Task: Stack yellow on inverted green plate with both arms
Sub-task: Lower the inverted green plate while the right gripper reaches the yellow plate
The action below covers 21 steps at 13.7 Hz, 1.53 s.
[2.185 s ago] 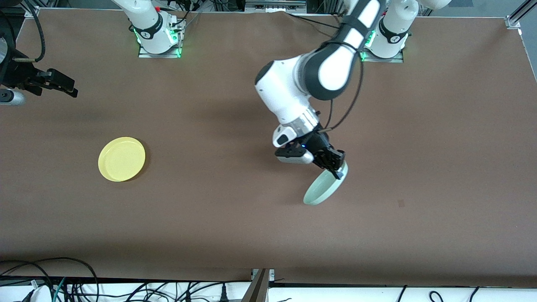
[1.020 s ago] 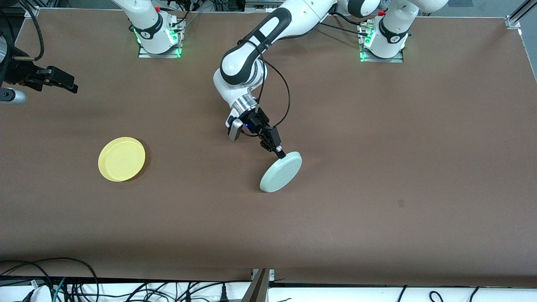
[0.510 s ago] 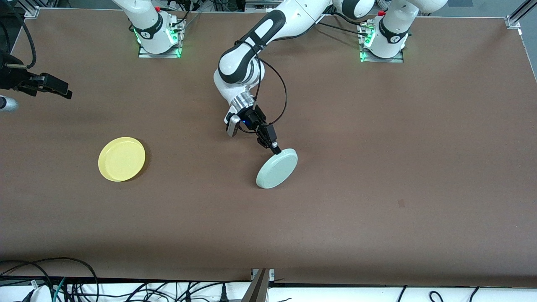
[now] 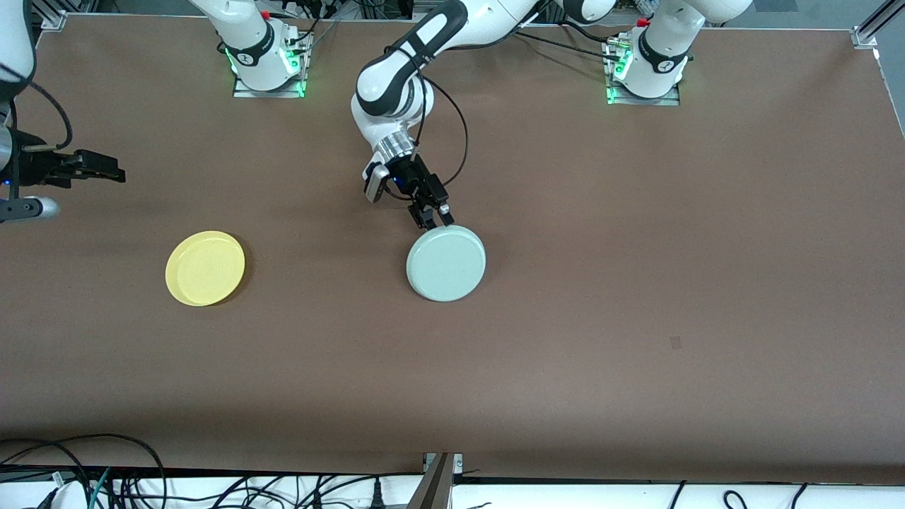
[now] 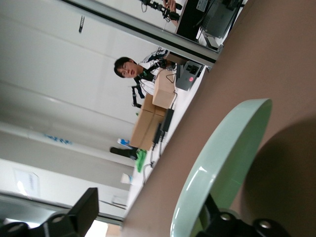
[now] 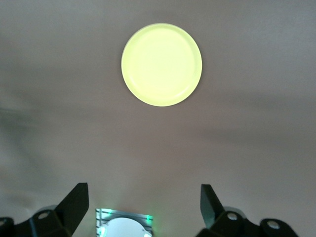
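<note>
The green plate [image 4: 446, 264] is now still above the desk [image 4: 636, 247], mid-desk, underside up; half a second ago it was tilted, one edge raised in the left end effector's [image 4: 433, 218] pinch. I read this as the inversion step done. In the front view the left end effector sits at the plate's rim on the side toward the arm bases. In the left wrist view one finger [image 5: 84, 212] stands well clear of the plate's edge [image 5: 222, 158], with the other by the rim, so I log the fingers as spread and the plate as released. The arm has also come down and moved toward mid-desk over the last second.

The yellow plate [image 4: 205, 268] has not moved. It rests right way up toward the right arm's end of the desk, well apart from the green plate and at about the same nearness to the front camera.

The right end effector [image 4: 99, 170] hangs over the desk edge at its own end, fingers [image 6: 74, 205] spread wide and empty, with the yellow plate [image 6: 161, 64] squarely in its wrist view. It has shifted a little since earlier.

My judgement: the left arm must clear the green plate, then the right arm takes the yellow by its rim and carries it across. Risk: a thin rim and a shallow grip, so the plate could slip.
</note>
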Available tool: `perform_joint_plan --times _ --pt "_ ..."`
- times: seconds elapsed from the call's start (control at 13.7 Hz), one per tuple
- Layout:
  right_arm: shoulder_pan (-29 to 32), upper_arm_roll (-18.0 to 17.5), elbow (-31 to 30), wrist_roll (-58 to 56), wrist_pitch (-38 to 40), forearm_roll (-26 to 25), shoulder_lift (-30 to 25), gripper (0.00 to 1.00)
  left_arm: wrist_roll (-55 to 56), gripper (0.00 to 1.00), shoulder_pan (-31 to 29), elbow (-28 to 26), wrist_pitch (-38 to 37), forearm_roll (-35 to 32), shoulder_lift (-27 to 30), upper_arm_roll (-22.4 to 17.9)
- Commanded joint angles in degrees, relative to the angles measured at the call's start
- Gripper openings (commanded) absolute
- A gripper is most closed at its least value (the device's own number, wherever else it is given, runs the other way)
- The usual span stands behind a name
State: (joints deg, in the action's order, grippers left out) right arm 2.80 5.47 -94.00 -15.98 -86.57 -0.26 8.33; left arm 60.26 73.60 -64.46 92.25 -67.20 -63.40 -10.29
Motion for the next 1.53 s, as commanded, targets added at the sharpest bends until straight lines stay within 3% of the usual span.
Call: perform_joint_plan --times 0.0,0.15,0.36,0.51,0.73,1.17,1.46 --pt "1.6 -0.3 1.4 -4.4 0.3 0.8 4.7 1.0 11.5 1.0 0.3 1.4 4.0 2.5 -0.9 1.7" --pt "3.7 -0.3 2.1 -9.2 -0.7 1.8 8.3 1.0 18.4 1.0 -0.2 1.2 11.0 3.3 -0.8 1.9" --pt "7.7 -0.3 3.6 -15.4 -1.4 10.5 14.6 1.0 21.0 1.0 -1.7 1.3 18.6 4.8 -0.5 1.9" --pt "10.0 -0.3 8.4 -22.3 -1.5 14.7 20.9 1.0 28.0 1.0 -3.1 1.3 25.4 5.0 -0.3 1.9" --pt "10.6 -0.3 14.5 -27.0 -5.2 15.4 28.0 1.0 31.8 1.0 -5.8 2.0 33.4 8.7 -0.2 1.9" --pt "11.6 -0.5 12.5 -30.8 -17.3 17.2 32.8 1.0 25.5 1.0 -13.7 2.2 39.8 35.3 4.7 3.3" --pt "11.5 -0.7 7.6 -30.8 -24.4 17.2 33.2 0.91 15.2 1.0 -19.9 2.0 39.1 55.8 11.9 4.1"
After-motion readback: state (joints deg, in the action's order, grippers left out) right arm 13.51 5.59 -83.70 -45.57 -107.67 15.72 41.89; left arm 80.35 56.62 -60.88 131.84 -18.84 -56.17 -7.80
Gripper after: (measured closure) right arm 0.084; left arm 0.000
